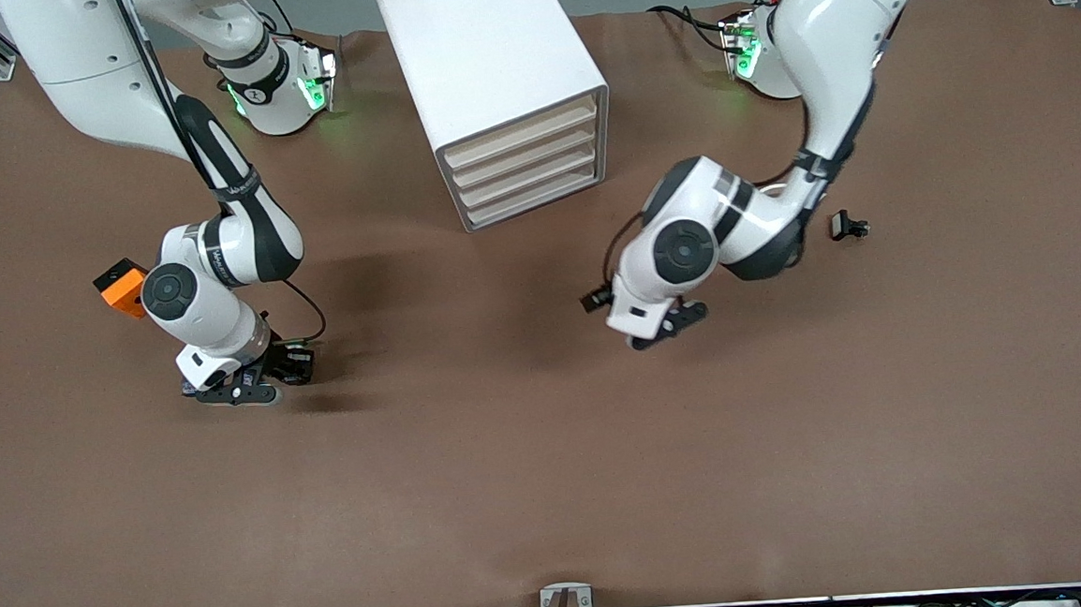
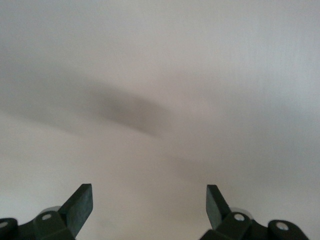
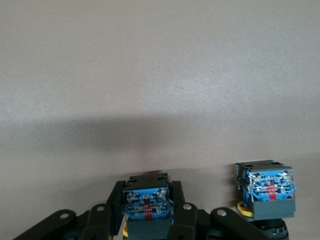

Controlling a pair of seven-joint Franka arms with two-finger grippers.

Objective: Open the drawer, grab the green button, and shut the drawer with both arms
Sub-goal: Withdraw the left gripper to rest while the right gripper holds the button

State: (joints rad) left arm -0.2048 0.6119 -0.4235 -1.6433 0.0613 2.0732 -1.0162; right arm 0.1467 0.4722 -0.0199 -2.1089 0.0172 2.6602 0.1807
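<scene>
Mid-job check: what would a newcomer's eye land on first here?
The white cabinet, all four drawers shut, stands farthest from the front camera. The right tool, low over the table, is clamped on a blue-bodied button, a second button beside it. The left tool hangs open over the table.

Brown table [image 1: 550, 453] — white cabinet [image 1: 499, 90], small black part [image 1: 847, 226]

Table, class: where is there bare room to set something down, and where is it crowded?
Free: the broad brown strip of the table nearer the front camera than both hands, and the patch between cabinet and open left hand. Crowded: around the right hand, shut on one button, a second button beside it.
</scene>
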